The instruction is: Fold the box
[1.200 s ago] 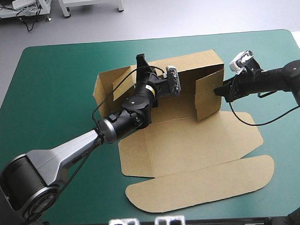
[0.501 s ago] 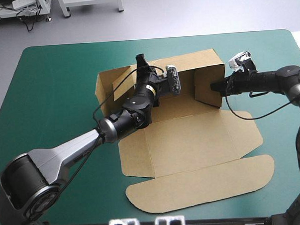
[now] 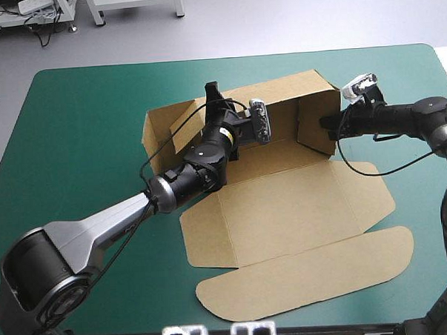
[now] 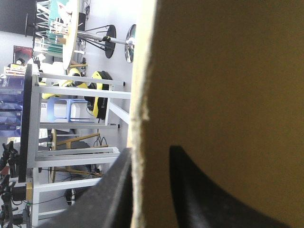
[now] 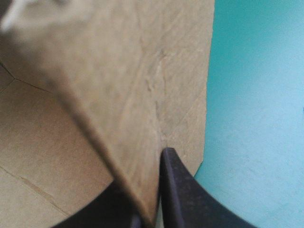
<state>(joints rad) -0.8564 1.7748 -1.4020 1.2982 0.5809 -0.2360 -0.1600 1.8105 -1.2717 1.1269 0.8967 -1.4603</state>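
- Wall-raising looks to be the step in hand. The brown box [image 3: 285,209] sits in the middle of the high view on the teal-green cover [image 3: 81,129]. Its back wall [image 3: 294,92] stands across the upper centre, and the long lid flap [image 3: 310,271] lies flat toward the lower right.
- The left gripper [image 3: 211,94] reaches up from the lower left. Its black fingers are opening around the top edge of the back wall. In its wrist view the board's raw edge runs between the two fingers, one on each face.
- The right gripper [image 3: 330,123] comes in from the right edge of the frame. Its fingers are all but closed on the right side wall [image 3: 315,130], which stands turned in against the end of the back wall. Its wrist view shows the sheet between the fingers, with bare cover beside it.
- The left side wall [image 3: 159,129], at the upper left of the box, also stands upright.
- Nothing appears locked yet. The next move probably calls for holding the right corner square and tucking the walls together, since released board may spring back flat.
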